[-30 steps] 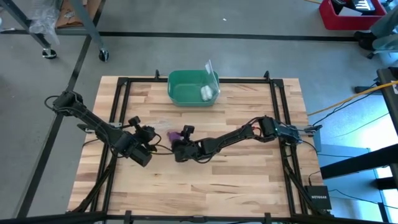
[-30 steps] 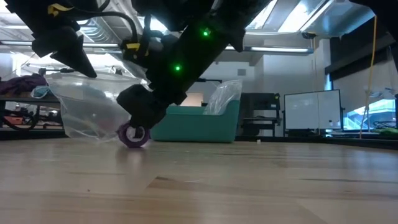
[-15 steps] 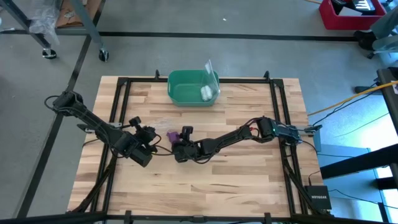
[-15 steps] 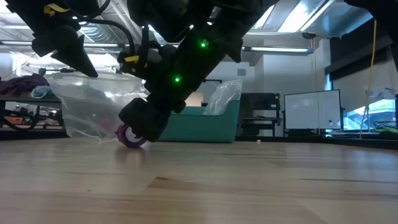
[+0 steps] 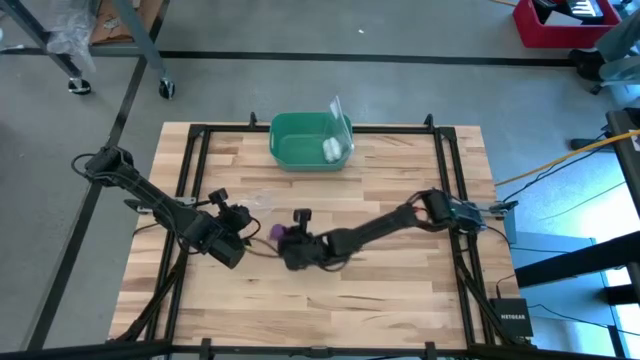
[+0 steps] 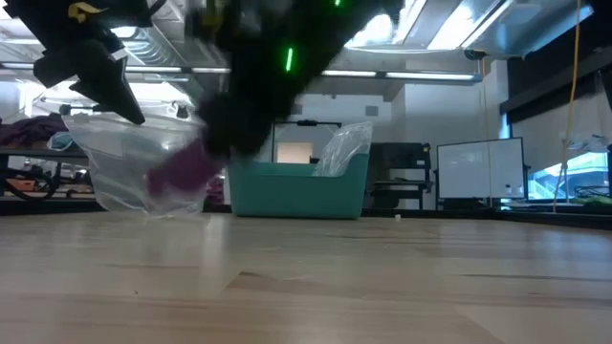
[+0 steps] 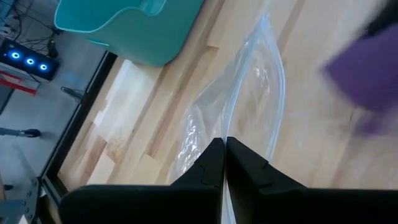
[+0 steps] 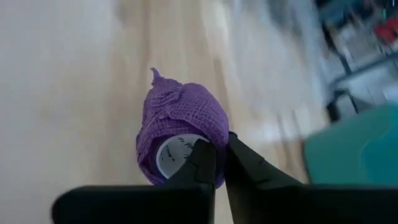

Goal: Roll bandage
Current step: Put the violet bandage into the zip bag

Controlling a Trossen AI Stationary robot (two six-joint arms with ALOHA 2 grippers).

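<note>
Presently, compact purple fabric bandage roll, mid-table beside the clear plastic bag: right gripper pinches its edge, left gripper pinches the bag; keep both grips firm.

"What's everything sitting on?"

"A light wooden table of butcher-block planks, with a dark metal frame fixed around its edges."

"And directly on it?"

"A green plastic bin stands near the far edge, a small white roll inside it. A clear plastic bag hangs from the left gripper over the wood, left of centre."
</note>
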